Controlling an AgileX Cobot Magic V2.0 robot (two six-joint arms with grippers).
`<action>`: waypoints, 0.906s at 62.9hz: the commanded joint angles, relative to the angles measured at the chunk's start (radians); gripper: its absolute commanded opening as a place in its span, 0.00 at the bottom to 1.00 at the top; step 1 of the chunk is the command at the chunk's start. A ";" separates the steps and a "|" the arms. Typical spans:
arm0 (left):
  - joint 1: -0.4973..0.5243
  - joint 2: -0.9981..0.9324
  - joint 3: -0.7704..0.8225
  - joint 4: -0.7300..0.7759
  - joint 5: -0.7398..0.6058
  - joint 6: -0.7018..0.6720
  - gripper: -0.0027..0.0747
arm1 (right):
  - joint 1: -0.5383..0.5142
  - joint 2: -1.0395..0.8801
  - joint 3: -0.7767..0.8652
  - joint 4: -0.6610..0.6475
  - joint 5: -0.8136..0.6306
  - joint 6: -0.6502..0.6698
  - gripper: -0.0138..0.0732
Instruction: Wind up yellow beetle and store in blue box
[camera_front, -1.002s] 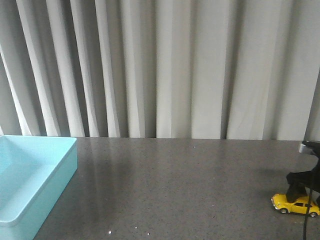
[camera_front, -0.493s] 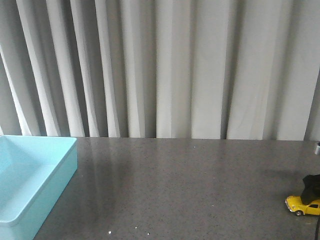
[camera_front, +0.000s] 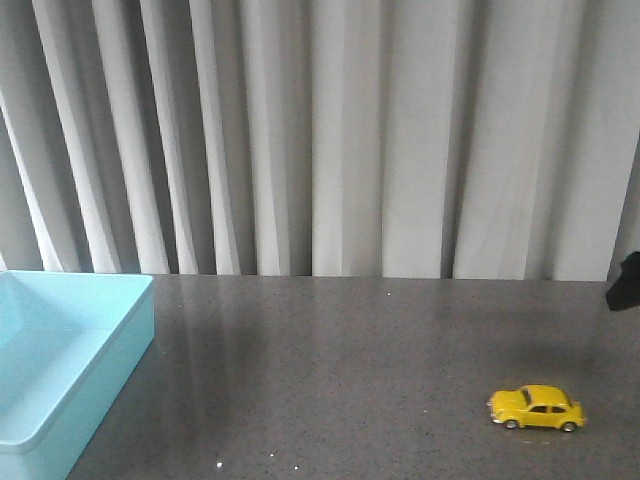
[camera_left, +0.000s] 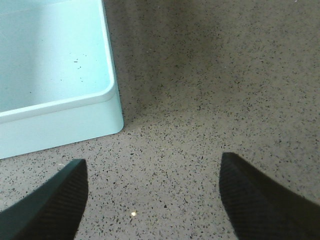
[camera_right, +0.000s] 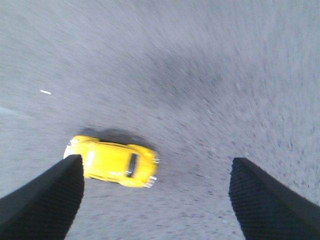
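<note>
Here the yellow beetle (camera_front: 537, 408) stands free on its wheels on the desk (camera_front: 350, 360), near the front at the right, nothing touching it; probably released to run. The right end effector (camera_right: 155, 200) hangs above it, fingers spread wide and empty. The left end effector (camera_left: 150, 200) gapes equally wide just beside the blue box (camera_front: 60, 380), likely posted to catch it. Well apart leftward sits that box; curtains (camera_front: 320, 130) close the back.
</note>
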 joint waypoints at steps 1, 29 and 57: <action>0.001 0.001 -0.031 -0.008 -0.058 -0.002 0.71 | 0.055 -0.113 -0.031 0.027 -0.005 0.002 0.82; 0.001 -0.001 -0.031 -0.007 -0.059 -0.002 0.71 | 0.461 -0.368 0.123 -0.344 -0.041 0.291 0.82; 0.001 -0.001 -0.031 -0.023 -0.071 -0.002 0.71 | 0.484 -0.778 0.831 -0.339 -0.447 0.363 0.82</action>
